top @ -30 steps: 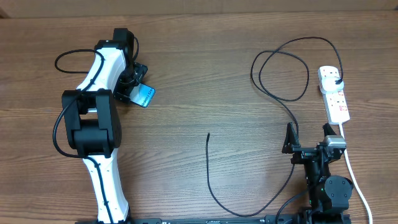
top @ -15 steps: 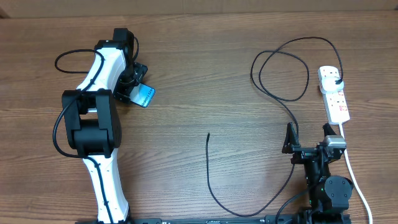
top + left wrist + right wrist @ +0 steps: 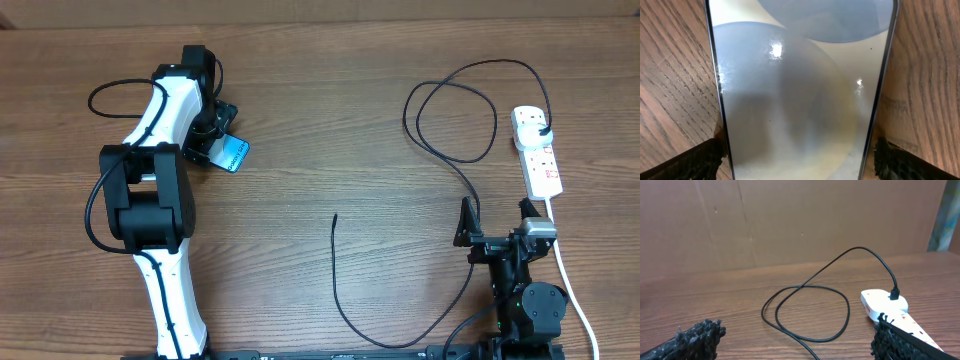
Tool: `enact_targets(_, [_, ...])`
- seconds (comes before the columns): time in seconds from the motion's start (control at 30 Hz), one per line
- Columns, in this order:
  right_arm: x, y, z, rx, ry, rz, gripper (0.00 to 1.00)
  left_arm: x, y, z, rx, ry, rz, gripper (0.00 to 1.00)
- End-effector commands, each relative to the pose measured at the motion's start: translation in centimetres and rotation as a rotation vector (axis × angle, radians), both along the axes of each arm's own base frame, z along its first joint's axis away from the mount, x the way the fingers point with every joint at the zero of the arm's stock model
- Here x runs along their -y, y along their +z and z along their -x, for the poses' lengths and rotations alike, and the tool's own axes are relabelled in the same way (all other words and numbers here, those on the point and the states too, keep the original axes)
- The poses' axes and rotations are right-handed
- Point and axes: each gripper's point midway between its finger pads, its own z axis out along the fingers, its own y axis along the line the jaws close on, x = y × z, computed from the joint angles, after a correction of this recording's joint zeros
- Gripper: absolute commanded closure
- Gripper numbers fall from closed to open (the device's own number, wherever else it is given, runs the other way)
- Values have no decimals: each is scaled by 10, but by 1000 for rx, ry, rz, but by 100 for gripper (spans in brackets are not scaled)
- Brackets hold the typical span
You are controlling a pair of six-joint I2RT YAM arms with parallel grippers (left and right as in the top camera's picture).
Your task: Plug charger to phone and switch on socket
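The left fingers [image 3: 687,161] are open around the phone [image 3: 800,90], one pad beside each long dark edge. In the left wrist view the glass fills the space between them. From overhead the phone [image 3: 234,155] sits at the far left of the surface [image 3: 330,90], with one end under the left arm's wrist and the lit cyan end poking out toward the middle. Gripping it by the edges would likely steady the handset and leave its port end free for a connector.

The right fingers [image 3: 695,339] are spread wide with nothing between them. The right arm is folded low near its base, at the near right. From there its camera looks along the wood at the charger [image 3: 335,265] and the socket [image 3: 885,307].

The white charger is seated in the end outlet of the socket [image 3: 540,160], which lies at the far right with its white lead [image 3: 567,275] trailing toward the near edge. The thin cable loops beside it, runs past the right arm, and sweeps back up so the connector tip [image 3: 334,217] lies bare on the wood mid-surface. The tip is well apart from the phone, and neither arm touches it. It seems to be waiting to be picked up and carried to the phone.

The phone screen shows a line of small white lettering from overhead, too small to read. Up close the glass shows large blue-grey round shapes and glare. The socket has red marks by its outlets, also too small to make out. No brand name can be made out on anything.
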Motion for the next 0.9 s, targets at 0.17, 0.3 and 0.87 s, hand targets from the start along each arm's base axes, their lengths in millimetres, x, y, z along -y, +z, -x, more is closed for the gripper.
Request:
enact_targets(0.17, [1,-2,0,2,-8,1,0,17,-42,19,-110,-45,46,0])
enact_targets(0.3, [1,-2,0,2,-8,1,0,17,-42,19,-110,-44,46,0])
enact_targets(0.87, [1,-2,0,2,-8,1,0,17,-42,17,-103,-45,47,4])
